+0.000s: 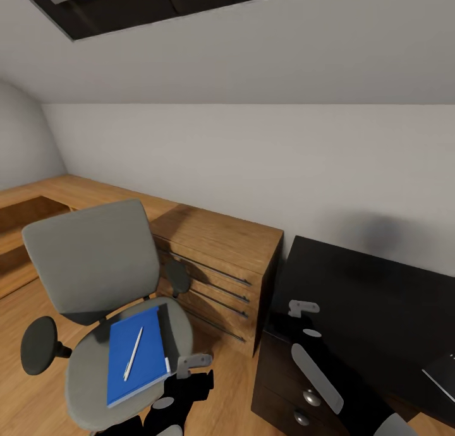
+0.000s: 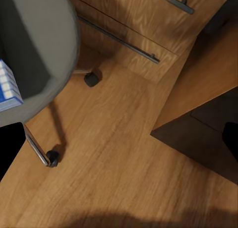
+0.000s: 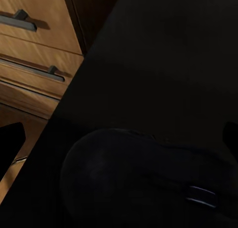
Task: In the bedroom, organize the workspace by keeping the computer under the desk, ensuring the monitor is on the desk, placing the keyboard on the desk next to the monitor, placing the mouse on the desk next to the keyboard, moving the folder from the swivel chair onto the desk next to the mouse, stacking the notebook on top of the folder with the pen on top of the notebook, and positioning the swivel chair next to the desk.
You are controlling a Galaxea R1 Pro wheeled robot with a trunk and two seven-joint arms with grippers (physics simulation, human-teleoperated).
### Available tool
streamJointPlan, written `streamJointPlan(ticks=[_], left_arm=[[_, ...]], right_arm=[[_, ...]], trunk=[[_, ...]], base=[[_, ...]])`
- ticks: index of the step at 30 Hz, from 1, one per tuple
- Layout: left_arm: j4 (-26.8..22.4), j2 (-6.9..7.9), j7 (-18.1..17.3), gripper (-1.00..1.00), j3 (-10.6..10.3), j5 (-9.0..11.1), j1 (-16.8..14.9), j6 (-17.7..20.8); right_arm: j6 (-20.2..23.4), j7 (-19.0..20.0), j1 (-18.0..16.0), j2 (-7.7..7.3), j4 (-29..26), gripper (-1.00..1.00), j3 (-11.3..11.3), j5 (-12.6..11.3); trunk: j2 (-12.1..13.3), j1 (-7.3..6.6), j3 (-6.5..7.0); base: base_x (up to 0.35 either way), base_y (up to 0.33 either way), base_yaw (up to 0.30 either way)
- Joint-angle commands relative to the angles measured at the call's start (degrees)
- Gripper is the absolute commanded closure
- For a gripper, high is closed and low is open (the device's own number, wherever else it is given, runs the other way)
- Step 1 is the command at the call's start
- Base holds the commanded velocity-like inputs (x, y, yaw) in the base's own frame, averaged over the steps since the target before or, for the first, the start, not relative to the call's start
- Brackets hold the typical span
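The grey swivel chair (image 1: 95,259) stands at the left, facing me. On its seat lies the blue folder (image 1: 136,354) with the white pen (image 1: 133,352) on top; I cannot tell a separate notebook from it. The black desk (image 1: 373,297) fills the right. My right gripper (image 3: 119,139) hangs open just above the desk, its fingertips (image 3: 10,141) wide apart, and a large dark shape shows on the desk below it. Over the wood floor, beside the chair seat (image 2: 34,49), my left gripper (image 2: 119,139) is open and empty. A blue-and-white corner of the folder (image 2: 7,86) lies just inside the seat edge.
A low wooden drawer cabinet (image 1: 221,265) stands between chair and desk. The desk's black drawer unit (image 1: 303,401) has silver knobs. A dark flat item (image 1: 442,373) lies at the desk's right edge. Chair castors (image 2: 91,79) rest on the wood floor (image 2: 124,178).
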Motion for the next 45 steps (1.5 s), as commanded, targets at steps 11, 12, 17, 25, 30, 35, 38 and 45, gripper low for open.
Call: streamJointPlan(ticks=[11, 12, 17, 25, 30, 35, 38, 45], left_arm=[[-0.01, -0.54, 0.33, -1.00, -0.06, 0.05, -0.07, 0.28], [-0.01, -0.57, 0.33, -1.00, -0.06, 0.05, -0.07, 0.28], [-0.01, -0.57, 0.33, -1.00, -0.07, 0.05, -0.08, 0.28], [-0.01, -0.58, 0.33, -1.00, -0.08, 0.05, -0.08, 0.28], [-0.01, -0.56, 0.33, -1.00, -0.08, 0.05, -0.08, 0.28], [-0.01, -0.58, 0.33, -1.00, -0.06, 0.05, -0.08, 0.28], [-0.01, -0.59, 0.33, -1.00, -0.07, 0.05, -0.07, 0.28], [-0.01, -0.61, 0.33, -1.00, -0.11, 0.05, -0.08, 0.28]], right_arm=[[1.16, -1.90, -0.07, -0.07, -0.02, -1.00, 0.06, -0.34], [1.17, -1.93, -0.07, -0.07, 0.00, -1.00, 0.06, -0.34], [1.19, -1.97, -0.07, -0.07, 0.03, -1.00, 0.06, -0.33], [1.26, -1.98, -0.07, 0.02, 0.17, -1.00, -0.02, -0.57], [1.28, -1.98, -0.07, 0.02, 0.30, -1.00, -0.03, -0.55], [1.28, -1.98, -0.07, 0.02, 0.39, -1.00, -0.05, -0.52], [1.28, -1.98, -0.07, 0.02, 0.41, -1.00, -0.08, -0.53], [1.28, -1.98, -0.07, 0.02, 0.66, -1.00, -0.16, -0.52]], trunk=[[-0.04, 0.00, -0.06], [-0.04, 0.00, -0.06], [-0.04, 0.00, -0.06], [-0.04, 0.00, -0.06], [-0.04, 0.00, -0.06], [-0.04, 0.00, -0.06], [-0.04, 0.00, -0.06], [-0.04, 0.00, -0.06]], base=[[0.000, 0.000, 0.000], [0.000, 0.000, 0.000], [0.000, 0.000, 0.000], [0.000, 0.000, 0.000], [0.000, 0.000, 0.000], [0.000, 0.000, 0.000], [0.000, 0.000, 0.000], [0.000, 0.000, 0.000]])
